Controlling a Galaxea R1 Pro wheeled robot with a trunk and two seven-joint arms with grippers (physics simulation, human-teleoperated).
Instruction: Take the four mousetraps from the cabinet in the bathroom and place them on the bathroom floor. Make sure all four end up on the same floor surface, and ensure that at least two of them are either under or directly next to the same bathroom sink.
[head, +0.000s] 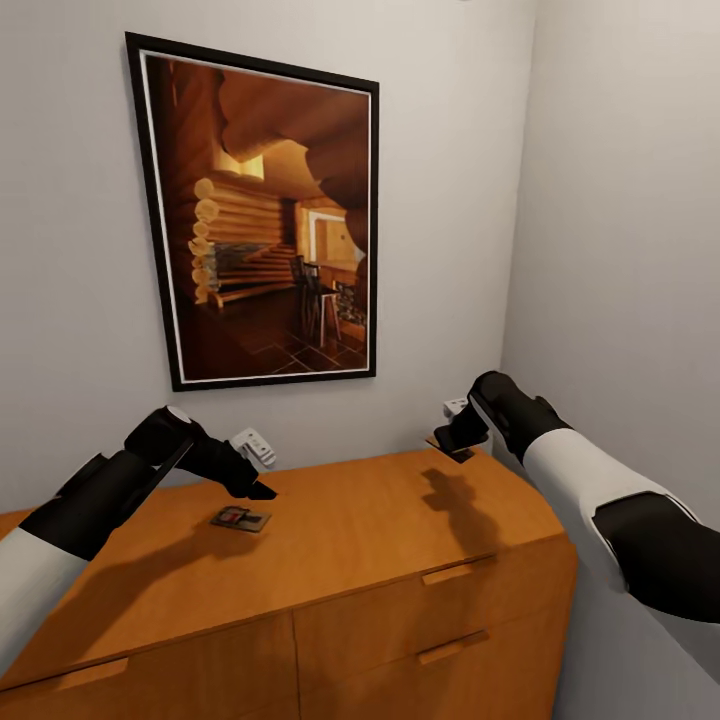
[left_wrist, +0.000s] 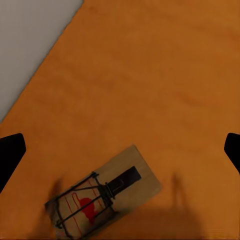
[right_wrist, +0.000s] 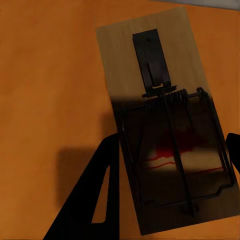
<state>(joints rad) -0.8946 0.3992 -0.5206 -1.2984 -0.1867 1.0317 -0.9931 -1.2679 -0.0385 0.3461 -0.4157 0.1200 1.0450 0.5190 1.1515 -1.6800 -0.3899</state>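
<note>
Left claw (head: 262, 490) wide open, empty — trap (head: 241, 518) just below. I lower straight, centre board. Right claw (right_wrist: 172, 150) grips second trap (right_wrist: 167, 120) — keep level.

Two pale grey walls meet in a corner (head: 520, 230), plain and evenly lit. On the left wall (head: 70, 300) hangs a tall picture (head: 265, 220) in a thin black frame with a white inner border, tilted a little in the view; it shows a warm log-cabin interior with stacked logs, stairs and dark chairs. Low in front of that wall, just above the wooden top, sits a white part of my left gripper; a white part of my right gripper shows near the corner. Soft shadows fall across the orange-brown wood below. The right wall (head: 630, 250) is bare.
</note>
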